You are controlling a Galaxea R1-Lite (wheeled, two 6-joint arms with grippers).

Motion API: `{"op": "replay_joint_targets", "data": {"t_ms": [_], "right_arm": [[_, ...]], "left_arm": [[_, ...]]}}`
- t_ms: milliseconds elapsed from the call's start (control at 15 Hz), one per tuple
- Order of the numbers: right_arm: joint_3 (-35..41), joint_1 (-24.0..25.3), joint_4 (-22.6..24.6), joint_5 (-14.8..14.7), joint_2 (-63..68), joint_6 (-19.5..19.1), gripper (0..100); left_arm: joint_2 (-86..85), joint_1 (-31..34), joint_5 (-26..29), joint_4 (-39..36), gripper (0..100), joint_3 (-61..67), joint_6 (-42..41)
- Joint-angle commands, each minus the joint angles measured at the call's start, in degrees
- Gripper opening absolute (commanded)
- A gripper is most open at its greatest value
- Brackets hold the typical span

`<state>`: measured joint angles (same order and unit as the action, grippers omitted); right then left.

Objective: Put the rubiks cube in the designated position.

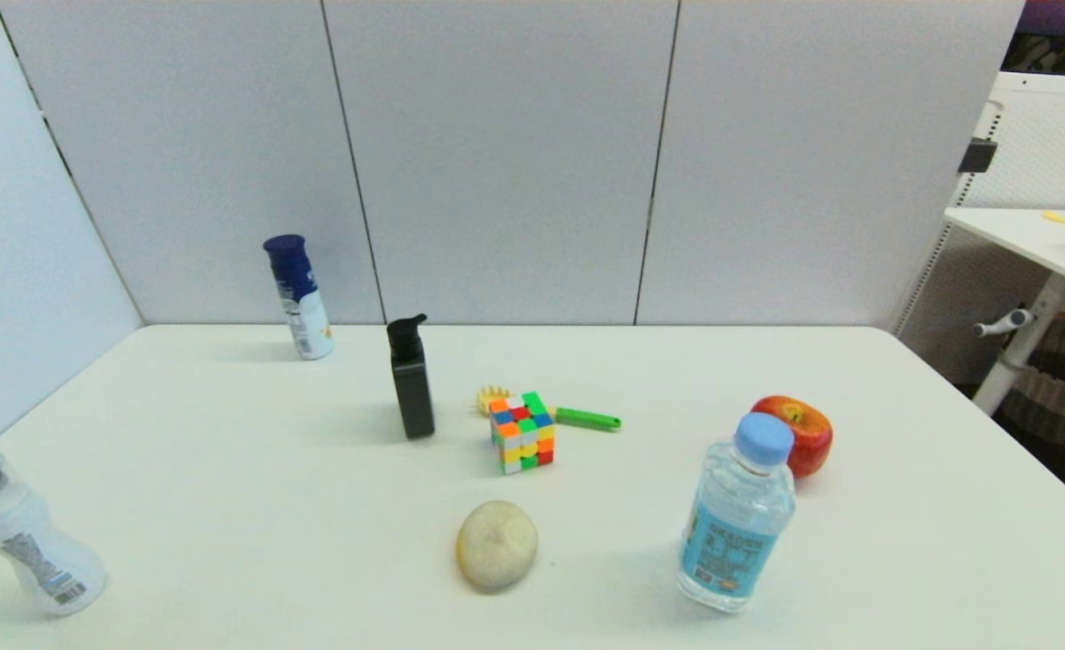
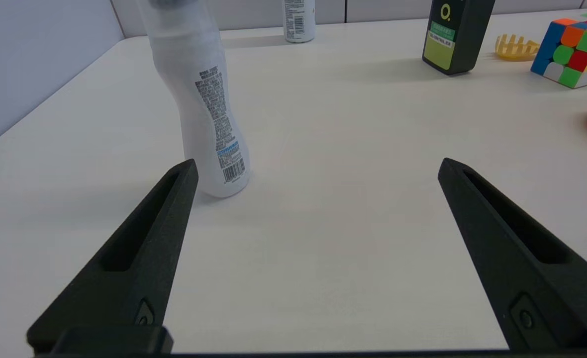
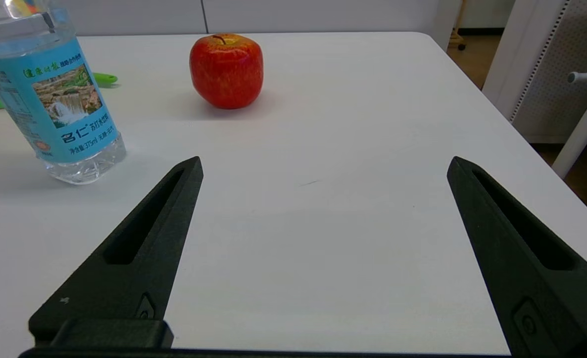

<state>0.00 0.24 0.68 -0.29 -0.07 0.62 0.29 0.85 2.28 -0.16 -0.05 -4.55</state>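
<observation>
White table [image 1: 226, 506], rubiks cube [image 1: 523, 431] central; left pincer [image 2: 316, 166], right pincer [image 3: 323, 166] low, splayed wide.

Bottles [image 1: 736, 515], apple [image 1: 796, 433], black dispenser [image 1: 411, 377] on table [image 1: 226, 506]

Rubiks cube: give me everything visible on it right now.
The rubiks cube is a small scrambled 3x3 in glossy plastic: orange, green, blue, red, yellow and white squares. It sits flat on the white table near the middle, one corner toward the robot. Behind it lies a yellow-headed, green-handled tool; contact unclear. No claw touches it.
</observation>
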Motion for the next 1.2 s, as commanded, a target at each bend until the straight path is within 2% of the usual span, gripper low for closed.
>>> {"op": "replay_joint_targets", "data": {"t_ms": [67, 1200], "right_arm": [[0.0, 0.0, 0.0, 0.0, 0.1, 0.0, 100], [-0.1, 0.0, -0.1, -0.1, 0.1, 0.1, 100]], "left_arm": [[-0.2, 0.0, -0.1, 0.1, 100, 0.0, 0.2], [-0.1, 0.0, -0.1, 0.1, 100, 0.0, 0.2]]}}
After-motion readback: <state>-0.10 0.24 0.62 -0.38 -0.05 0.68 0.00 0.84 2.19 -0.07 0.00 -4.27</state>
